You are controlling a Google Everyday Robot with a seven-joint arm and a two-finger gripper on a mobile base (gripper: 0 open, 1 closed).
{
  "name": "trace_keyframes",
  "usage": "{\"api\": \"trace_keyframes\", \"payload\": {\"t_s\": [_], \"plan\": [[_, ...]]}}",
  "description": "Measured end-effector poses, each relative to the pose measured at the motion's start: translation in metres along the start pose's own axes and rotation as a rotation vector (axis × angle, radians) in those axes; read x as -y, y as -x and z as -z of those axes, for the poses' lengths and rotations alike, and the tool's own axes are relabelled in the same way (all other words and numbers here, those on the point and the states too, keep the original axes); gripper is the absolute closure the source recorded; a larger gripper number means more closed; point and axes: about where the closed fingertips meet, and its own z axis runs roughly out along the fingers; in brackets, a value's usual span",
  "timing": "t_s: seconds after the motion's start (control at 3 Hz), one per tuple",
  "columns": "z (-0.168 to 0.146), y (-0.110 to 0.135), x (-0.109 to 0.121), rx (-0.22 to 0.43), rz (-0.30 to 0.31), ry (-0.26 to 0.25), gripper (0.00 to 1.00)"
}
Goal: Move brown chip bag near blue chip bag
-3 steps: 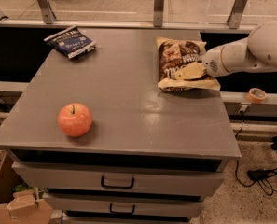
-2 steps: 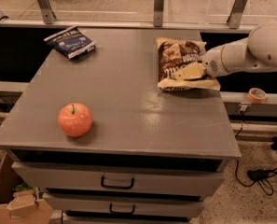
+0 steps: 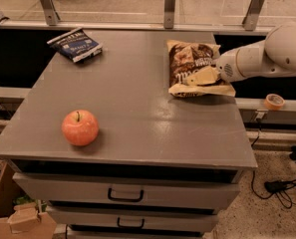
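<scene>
Grey tabletop (image 3: pixel 137 93) with the brown chip bag (image 3: pixel 187 59) lying at its right side, gripper (image 3: pixel 200 77) down on its lower half; impossible to tell whether clamped or merely resting; blue chip bag (image 3: pixel 75 45) well apart at the far-left corner, apple (image 3: pixel 80 127) near front-left

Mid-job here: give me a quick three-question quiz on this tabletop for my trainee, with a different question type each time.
1. True or false: the crinkly brown-and-cream chip bag lies right beside the flat navy-blue chip bag.
2. Which item sits nearest the front edge of the grey table? A) round red apple B) navy-blue bag C) brown-and-cream bag
3. Fill in: the gripper is at the ____ chip bag.

Key: 1 false, they lie far apart, on the table's right and far-left sides. 2 A. 3 brown-and-cream.
</scene>
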Motion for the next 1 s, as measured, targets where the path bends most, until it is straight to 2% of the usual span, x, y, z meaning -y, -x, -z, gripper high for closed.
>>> {"api": "trace_keyframes", "payload": {"t_s": [0.67,1.0], "plan": [[-0.0013,0.0026,-0.0003,0.001,-0.002,0.021,0.13],[-0.0094,0.0018,-0.0020,0.012,0.009,0.047,0.00]]}}
